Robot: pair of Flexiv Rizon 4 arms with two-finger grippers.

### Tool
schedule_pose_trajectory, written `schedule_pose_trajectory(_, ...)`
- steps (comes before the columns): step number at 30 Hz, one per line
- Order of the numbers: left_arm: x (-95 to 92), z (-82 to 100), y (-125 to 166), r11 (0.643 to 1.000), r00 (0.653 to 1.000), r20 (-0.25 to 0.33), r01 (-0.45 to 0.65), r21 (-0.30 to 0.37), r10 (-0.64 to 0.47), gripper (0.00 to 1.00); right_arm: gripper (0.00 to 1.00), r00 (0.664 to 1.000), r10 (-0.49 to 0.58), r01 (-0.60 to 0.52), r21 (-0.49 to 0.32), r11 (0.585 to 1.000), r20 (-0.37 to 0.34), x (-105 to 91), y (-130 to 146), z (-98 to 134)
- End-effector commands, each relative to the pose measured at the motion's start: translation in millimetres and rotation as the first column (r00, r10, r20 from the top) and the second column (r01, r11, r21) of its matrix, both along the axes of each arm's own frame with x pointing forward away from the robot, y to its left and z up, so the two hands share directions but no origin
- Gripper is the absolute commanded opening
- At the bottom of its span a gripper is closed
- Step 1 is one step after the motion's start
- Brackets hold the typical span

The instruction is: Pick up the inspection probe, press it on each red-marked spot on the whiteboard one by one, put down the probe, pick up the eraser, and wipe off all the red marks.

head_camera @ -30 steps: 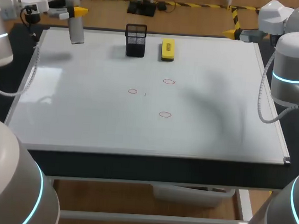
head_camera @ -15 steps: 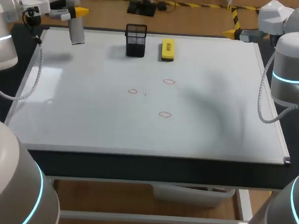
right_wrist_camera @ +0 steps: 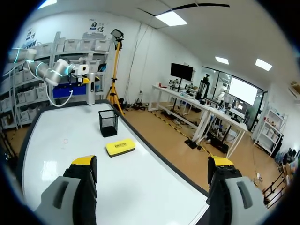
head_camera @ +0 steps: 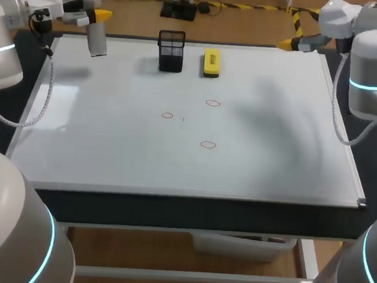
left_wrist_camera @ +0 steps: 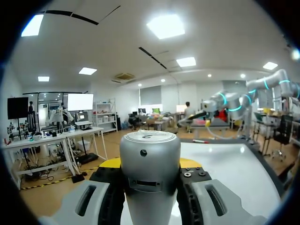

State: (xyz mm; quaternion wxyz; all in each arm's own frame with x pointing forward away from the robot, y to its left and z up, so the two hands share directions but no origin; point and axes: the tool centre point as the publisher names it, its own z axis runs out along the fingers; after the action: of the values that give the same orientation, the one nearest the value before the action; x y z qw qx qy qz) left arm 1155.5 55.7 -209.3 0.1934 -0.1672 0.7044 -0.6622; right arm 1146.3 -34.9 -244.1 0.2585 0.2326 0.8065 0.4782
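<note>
My left gripper (head_camera: 94, 16) hangs over the far left corner of the whiteboard (head_camera: 110, 155), shut on the silver probe (head_camera: 97, 42), which points down above the board. In the left wrist view the probe (left_wrist_camera: 150, 168) fills the gap between the fingers. Three small red rings (head_camera: 167, 115) (head_camera: 212, 104) (head_camera: 208, 144) are drawn near the board's middle. The yellow eraser (head_camera: 211, 61) lies at the far edge, beside a black mesh holder (head_camera: 171, 51). My right gripper (head_camera: 291, 42) stands open and empty above the far right corner; its view shows the eraser (right_wrist_camera: 120, 146) ahead of the gripper (right_wrist_camera: 152, 161).
The black mesh holder (right_wrist_camera: 108, 123) stands upright just left of the eraser. The whiteboard's raised frame (head_camera: 359, 202) runs round its edge. My right arm (left_wrist_camera: 234, 101) shows across the board in the left wrist view.
My right arm has drawn back and its wrist has swung a little to the left. My left arm shifted slightly, with the probe staying in its grip at the same spot.
</note>
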Motion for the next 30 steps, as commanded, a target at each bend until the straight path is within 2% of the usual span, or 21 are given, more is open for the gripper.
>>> schedule_pose_trajectory(1,-1.4,1.3,0,1.0,1.0,0.001,-0.003,0.001,0.003,0.0,1.0,0.986,0.111,-0.121,-0.073,0.99,-0.126,26.8,3,-6)
schedule_pose_trajectory(9,-1.4,1.3,0,1.0,1.0,0.001,-0.003,0.001,0.003,0.0,1.0,0.94,0.242,-0.278,-0.133,0.951,-0.24,57.2,9,-23)
schedule_pose_trajectory(14,-1.4,1.3,0,1.0,1.0,0.001,-0.003,0.001,0.003,0.0,1.0,0.904,0.303,-0.374,-0.213,0.903,-0.3,72.5,19,-33)
schedule_pose_trajectory(23,-1.4,1.3,0,1.0,1.0,0.001,-0.003,0.001,0.003,0.0,1.0,0.811,0.448,-0.566,-0.313,0.762,-0.377,96.1,44,-46)
schedule_pose_trajectory(30,-1.4,1.3,0,1.0,1.0,0.001,-0.003,0.001,0.003,0.0,1.0,0.73,0.549,-0.68,-0.353,0.643,-0.407,101.6,69,-53)
